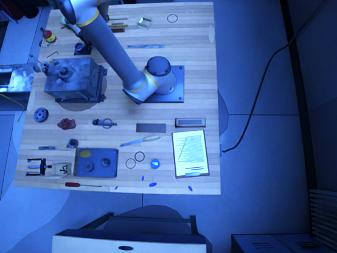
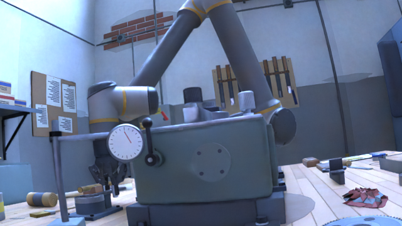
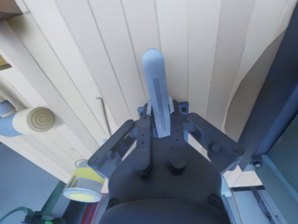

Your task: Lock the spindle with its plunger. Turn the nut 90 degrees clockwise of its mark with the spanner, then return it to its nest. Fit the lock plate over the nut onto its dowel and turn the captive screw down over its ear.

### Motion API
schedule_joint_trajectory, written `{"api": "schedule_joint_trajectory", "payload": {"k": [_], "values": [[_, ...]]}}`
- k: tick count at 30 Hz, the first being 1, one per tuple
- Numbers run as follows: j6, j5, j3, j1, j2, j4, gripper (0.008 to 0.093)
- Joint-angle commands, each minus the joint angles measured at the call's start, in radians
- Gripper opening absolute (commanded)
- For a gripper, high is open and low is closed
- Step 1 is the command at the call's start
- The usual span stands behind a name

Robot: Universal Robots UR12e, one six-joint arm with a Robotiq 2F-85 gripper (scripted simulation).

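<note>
The spanner [image 3: 157, 95] is partly hidden: only its flat handle shows in the wrist camera, its head lost beneath my gripper [image 3: 160, 117], whose fingers are clamped on the handle. It sits in its nest [image 2: 94, 204], a small stand on the bench behind the gearbox housing [image 1: 73, 79]. My gripper [image 2: 108, 183] reaches down onto that stand. The nut [image 1: 64, 72] stands on the spindle on top of the housing. A knurled knob [image 2: 246, 101] rises from the housing's top. I cannot make out the lock plate.
The housing's wall [image 3: 274, 108] stands close to my gripper's right. A mallet [image 3: 30, 121] lies to the left, a yellow-banded can [image 3: 84, 182] nearby. A dial gauge [image 2: 125, 143] on a post and a lever [image 2: 148, 141] front the housing.
</note>
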Motion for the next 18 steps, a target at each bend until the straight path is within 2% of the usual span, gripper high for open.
{"api": "schedule_joint_trajectory", "payload": {"k": [1,18], "values": [[0.000,0.000,-0.001,0.000,-0.002,0.000,0.0080],[0.000,0.000,-0.009,0.000,-0.026,0.029,0.0080]]}}
